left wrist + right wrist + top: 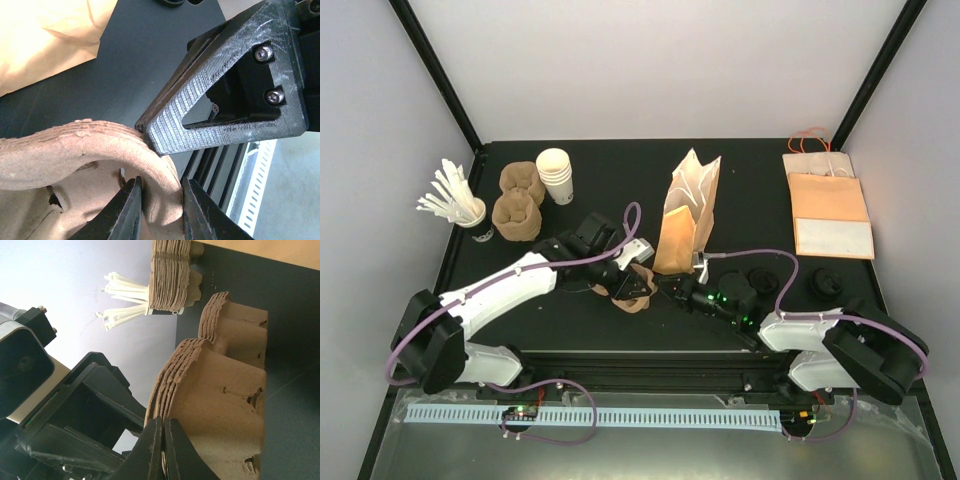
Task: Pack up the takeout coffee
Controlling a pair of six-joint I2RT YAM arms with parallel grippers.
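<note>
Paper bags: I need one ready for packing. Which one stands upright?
The brown bag in the middle of the top view; the stacked bags at the far right lie flat.

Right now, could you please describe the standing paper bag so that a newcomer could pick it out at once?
On the black table, look near the middle, just behind the single cardboard cup tray at the front. There a brown paper bag stands upright. It is the only bag standing: the orange bags at the far right lie flat.

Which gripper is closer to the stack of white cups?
Left. The left gripper grips the cardboard carrier on the side away from the white cups; the right gripper pinches the same side, farther away.
</note>
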